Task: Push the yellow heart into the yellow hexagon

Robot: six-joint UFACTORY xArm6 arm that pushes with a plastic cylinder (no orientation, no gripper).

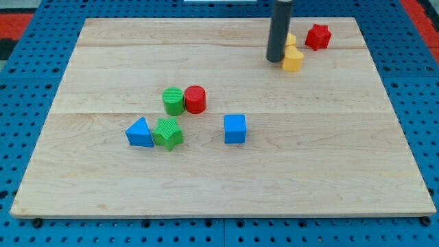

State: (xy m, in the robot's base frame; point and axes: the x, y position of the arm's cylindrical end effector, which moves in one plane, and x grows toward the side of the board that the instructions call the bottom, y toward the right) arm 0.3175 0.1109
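Trouble, if it comes, comes from how tightly everything is bunched near the far edge of the wooden board (103,41), toward its far right corner. The rod ends in a bare tip (275,60) with nothing to open or close and nothing held; it stands on the board just to the left of two yellow blocks, touching or very nearly touching them. The nearer yellow block (293,60) is fully in sight; the other yellow block (291,40) peeks out behind the rod, right against the first one. From this angle I cannot say with certainty which is the heart and which the hexagon, though the two seem already in contact or close to it. A further shove from the left could send both sliding together toward the red star (317,36), which sits close by on their right, and knock it toward the board's right edge. An off-centre push might also spin the nearer yellow block away from its partner and open a gap. The green cylinder (173,101), red cylinder (195,99), blue triangle (140,132), green star (168,133) and blue cube (234,128) lie well apart in the middle and are in no danger.
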